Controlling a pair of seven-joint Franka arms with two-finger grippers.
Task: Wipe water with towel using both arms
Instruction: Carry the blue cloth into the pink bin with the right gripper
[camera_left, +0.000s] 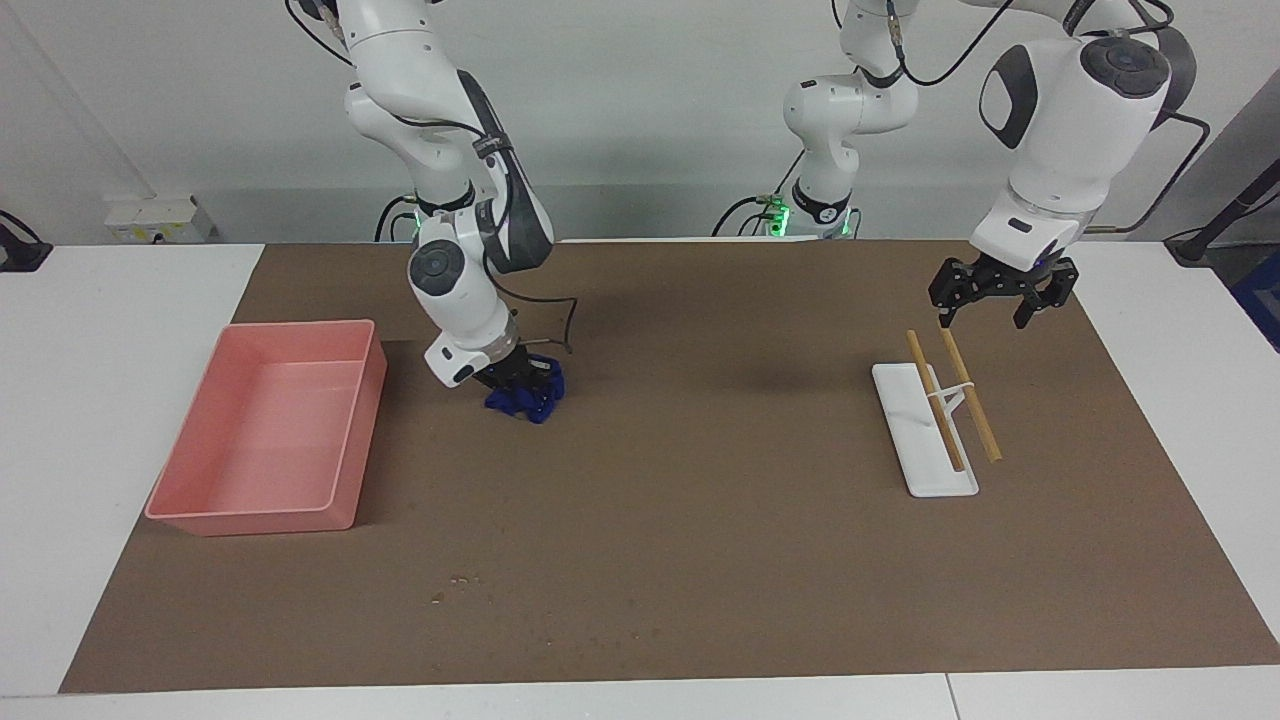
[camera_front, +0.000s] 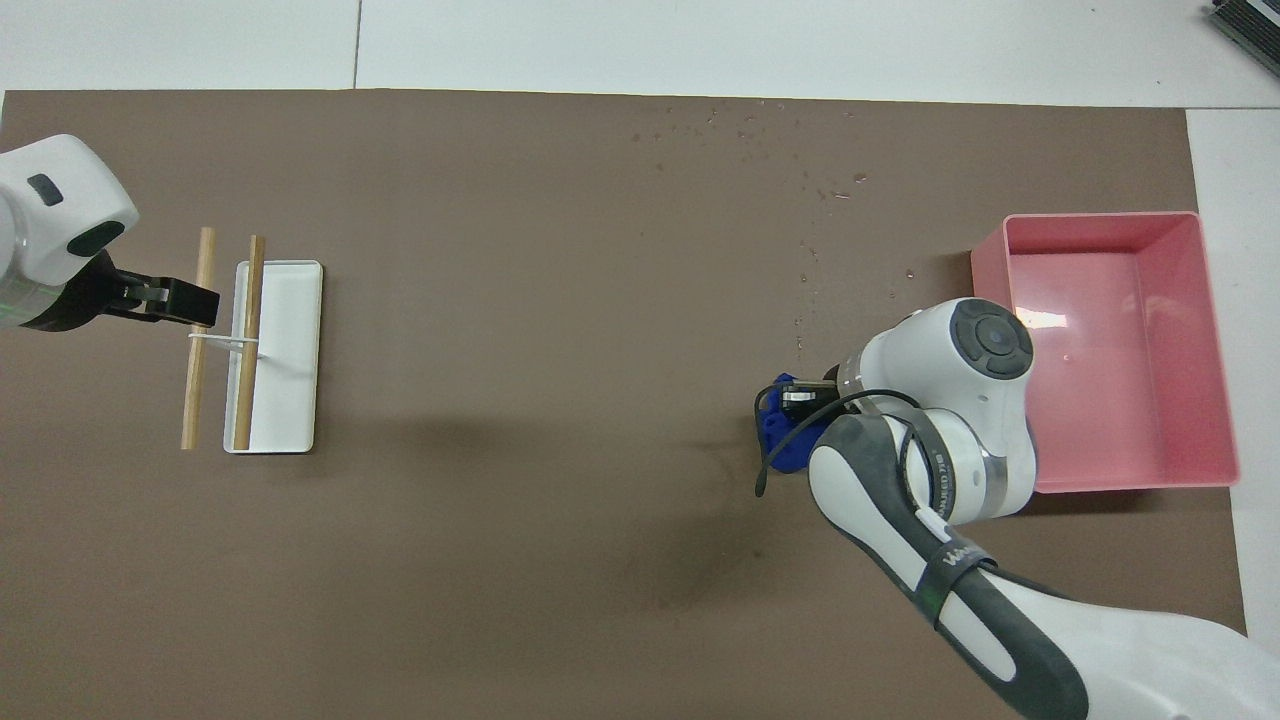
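The royal-blue towel (camera_left: 533, 402) lies bunched on the brown mat beside the pink tray (camera_left: 250, 518). My right gripper (camera_left: 520, 380) is down on the towel and shut on it. In the overhead view the towel (camera_front: 775, 432) peeks out from under the right gripper (camera_front: 800, 398) and its wrist. Small water drops (camera_left: 455, 583) speckle the mat farther from the robots than the towel, and they also show in the overhead view (camera_front: 812, 190). My left gripper (camera_left: 984, 320) is open and empty, hanging well above the near ends of two wooden sticks (camera_left: 975, 410). It shows in the overhead view too (camera_front: 195, 300).
The pink tray (camera_front: 1100, 216) stands at the right arm's end of the mat. A white flat tray (camera_left: 935, 480) lies at the left arm's end with the two sticks (camera_front: 190, 400), joined by a white band, resting on and beside it.
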